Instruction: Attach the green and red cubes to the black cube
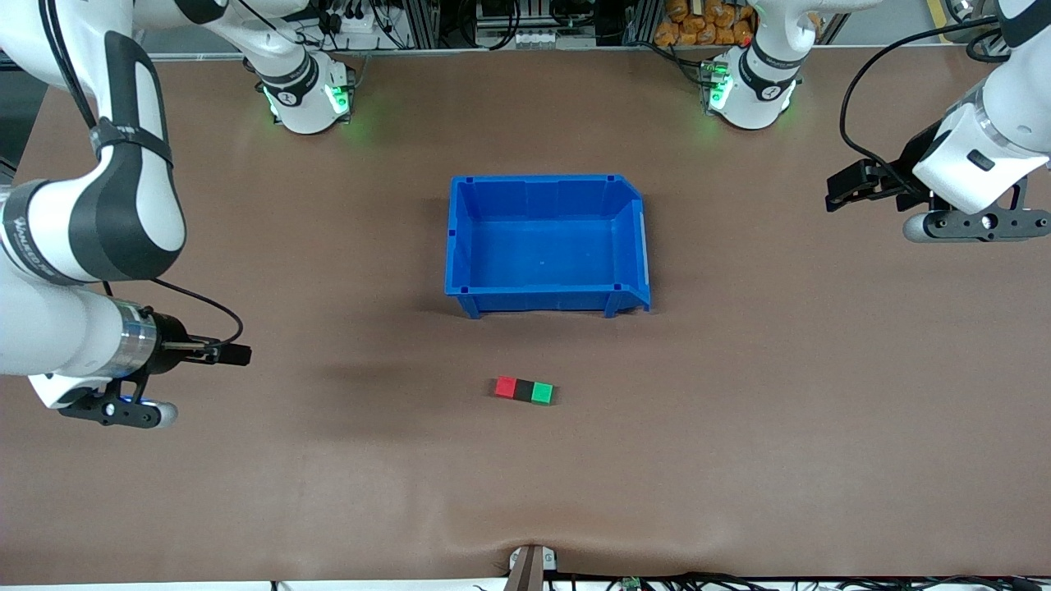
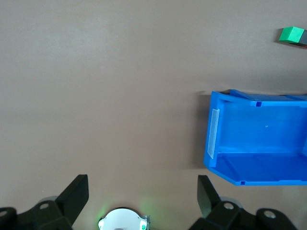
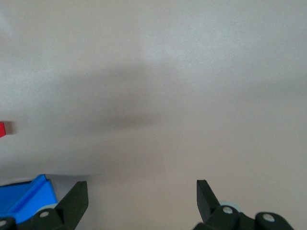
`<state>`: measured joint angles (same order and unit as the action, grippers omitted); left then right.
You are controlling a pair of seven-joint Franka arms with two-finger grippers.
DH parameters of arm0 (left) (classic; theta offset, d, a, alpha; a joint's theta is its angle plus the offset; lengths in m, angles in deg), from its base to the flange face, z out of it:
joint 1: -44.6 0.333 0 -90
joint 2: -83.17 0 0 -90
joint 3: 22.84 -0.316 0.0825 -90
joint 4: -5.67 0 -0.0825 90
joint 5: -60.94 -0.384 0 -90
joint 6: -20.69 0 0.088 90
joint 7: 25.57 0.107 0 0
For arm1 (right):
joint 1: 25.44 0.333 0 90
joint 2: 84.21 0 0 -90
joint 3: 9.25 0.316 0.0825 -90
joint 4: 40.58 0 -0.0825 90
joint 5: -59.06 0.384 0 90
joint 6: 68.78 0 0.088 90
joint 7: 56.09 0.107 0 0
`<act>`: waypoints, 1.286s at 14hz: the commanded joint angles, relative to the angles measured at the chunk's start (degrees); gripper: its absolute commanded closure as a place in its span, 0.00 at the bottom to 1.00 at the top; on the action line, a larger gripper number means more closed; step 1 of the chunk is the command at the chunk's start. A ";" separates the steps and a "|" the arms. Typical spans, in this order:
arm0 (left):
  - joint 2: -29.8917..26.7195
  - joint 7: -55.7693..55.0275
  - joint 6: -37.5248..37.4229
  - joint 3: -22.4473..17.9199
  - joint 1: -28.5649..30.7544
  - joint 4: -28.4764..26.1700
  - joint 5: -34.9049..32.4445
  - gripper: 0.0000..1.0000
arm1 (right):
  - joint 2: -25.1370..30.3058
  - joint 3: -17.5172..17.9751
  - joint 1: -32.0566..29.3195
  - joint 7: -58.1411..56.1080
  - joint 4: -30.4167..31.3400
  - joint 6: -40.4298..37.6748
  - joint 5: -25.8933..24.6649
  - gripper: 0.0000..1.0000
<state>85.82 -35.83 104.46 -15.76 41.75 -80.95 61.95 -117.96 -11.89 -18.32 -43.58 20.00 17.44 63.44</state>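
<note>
The red cube (image 1: 506, 387), black cube (image 1: 523, 390) and green cube (image 1: 542, 393) lie in one touching row on the brown table, black in the middle, nearer to the front camera than the blue bin. My left gripper (image 2: 142, 189) hangs open and empty in the air over bare table at the left arm's end (image 1: 977, 223); its wrist view catches the green cube (image 2: 291, 34) at the edge. My right gripper (image 3: 141, 190) hangs open and empty over bare table at the right arm's end (image 1: 121, 408); a sliver of the red cube (image 3: 2, 129) shows in its wrist view.
An empty blue bin (image 1: 546, 182) stands mid-table, between the cube row and the arm bases; its wall (image 2: 213, 132) and a corner (image 3: 26, 196) appear in the wrist views. The left arm's base (image 2: 122, 221) shows between that gripper's fingers.
</note>
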 commanded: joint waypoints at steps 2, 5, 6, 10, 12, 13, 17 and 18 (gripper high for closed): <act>0.61 0.25 -0.71 -0.05 0.31 1.10 0.13 0.00 | 2.90 1.49 -2.72 -3.62 1.47 -0.61 -1.22 0.00; 0.61 0.07 -0.63 -0.40 0.31 1.36 -0.48 0.00 | 3.78 1.49 -3.78 -5.56 1.55 -1.40 -1.30 0.00; 0.61 0.07 -0.45 -0.40 0.13 1.36 -2.57 0.00 | 3.95 1.49 -3.87 -6.08 1.64 -1.49 -1.30 0.00; 0.08 -0.63 0.08 4.17 -1.28 1.28 -13.05 0.00 | 5.18 1.49 -4.48 -7.14 2.17 -1.49 -1.39 0.00; 0.08 -0.55 0.17 3.56 -0.32 1.28 -9.64 0.00 | 5.62 1.49 -5.01 -8.28 2.96 -1.49 -1.39 0.00; 0.08 -0.46 0.25 3.38 1.69 1.28 -7.27 0.00 | 6.24 1.49 -5.36 -8.81 3.13 -1.49 -1.48 0.00; -0.36 0.42 0.25 3.38 3.64 1.01 -4.53 0.00 | 7.82 1.58 -6.50 -10.31 4.27 -1.49 -1.48 0.00; -0.54 0.42 0.25 3.38 3.99 0.84 -4.44 0.00 | 8.26 1.49 -6.42 -10.31 4.63 -1.49 -1.48 0.00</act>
<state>86.01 -35.82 104.78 -12.56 45.34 -80.20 56.51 -112.96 -11.86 -23.51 -52.98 21.04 15.73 63.10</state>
